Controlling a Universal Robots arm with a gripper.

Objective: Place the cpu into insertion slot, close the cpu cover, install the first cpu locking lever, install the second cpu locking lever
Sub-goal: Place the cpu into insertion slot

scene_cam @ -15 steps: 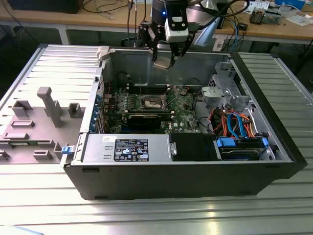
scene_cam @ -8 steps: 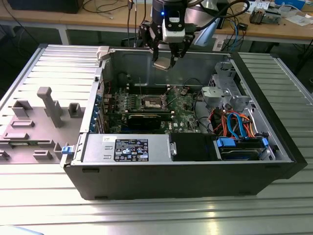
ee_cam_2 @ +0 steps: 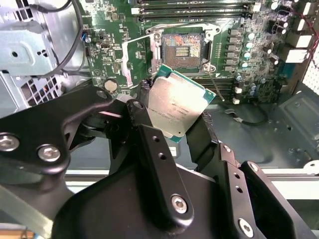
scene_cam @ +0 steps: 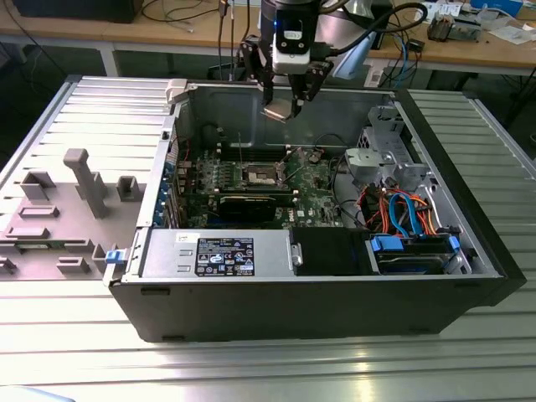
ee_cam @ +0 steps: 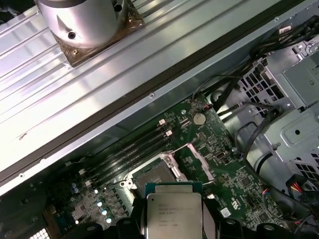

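1. Gripper. The gripper (ee_cam_2: 169, 122) is clamped on the cpu (ee_cam_2: 177, 102). One finger (ee_cam_2: 142, 119) presses one edge of the chip and the other finger presses the opposite edge. The metal top of the cpu faces the camera in both wrist views.

2. Position of the cpu. In the exterior view the gripper (scene_cam: 283, 105) holds the cpu (scene_cam: 280, 113) in the air over the open case (scene_cam: 318, 310), near the case's far wall. The cpu touches only the fingers and hangs well apart from the board (scene_cam: 314, 180).

3. Slot. The slot (ee_cam_2: 182, 47) sits on the board inside the case, just beside the memory slots (ee_cam_2: 199, 10), which run along its side toward the far wall. Its dark contact field is exposed. In the exterior view the slot (scene_cam: 261, 174) lies near the middle of the board, below the gripper and nearer the case's front wall.

4. Cover. The cover (ee_cam_2: 124, 59) is swung open and stands tilted at one side of the slot, touching it at the hinge edge. The board shows through its window.

5. Surroundings. The power supply (scene_cam: 218, 251) runs along the case's front wall. The drive cage (scene_cam: 394, 151) fills the corner at the exterior view's right. The case rests on the ribbed tabletop (scene_cam: 75, 352), and a grey fixture (scene_cam: 84, 188) stands near the tabletop's edge at the exterior view's left.
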